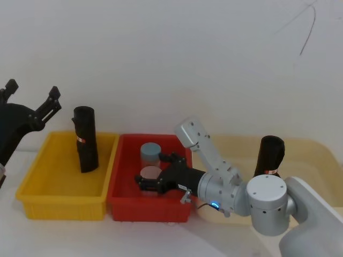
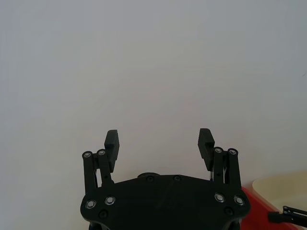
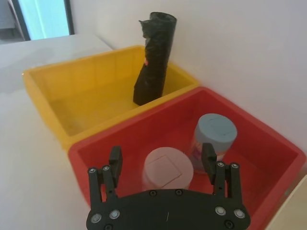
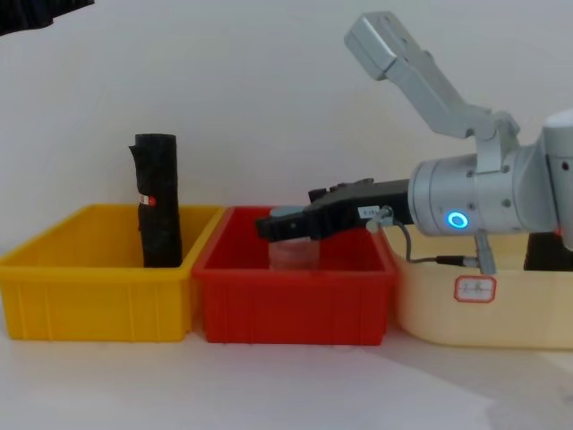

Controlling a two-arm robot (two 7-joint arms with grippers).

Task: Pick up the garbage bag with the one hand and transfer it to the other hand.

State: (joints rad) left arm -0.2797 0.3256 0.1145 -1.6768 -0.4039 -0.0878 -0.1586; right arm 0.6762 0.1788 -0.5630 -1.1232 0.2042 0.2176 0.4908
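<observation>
**Right gripper spread over the red bin, left gripper raised and empty**

Three bins sit side by side: a cream tub [image 1: 316, 147] on the right, a red bin [image 1: 124, 199] in the middle, a yellow bin [image 1: 40, 201] on the left. The garbage bag [image 1: 268, 155] stands upright in the cream tub, its lower part hidden behind the right arm. A similar black roll [image 1: 86, 139] leans in the yellow bin. The right gripper [image 3: 162, 160] (blue ring light) hovers inside the red bin, fingers spread, seemingly just above a pink-lidded jar [image 3: 165, 167] beside a blue-lidded jar [image 3: 216, 132]. The left gripper [image 2: 158, 141] hangs high at the far left, fingers apart, holding nothing.
</observation>
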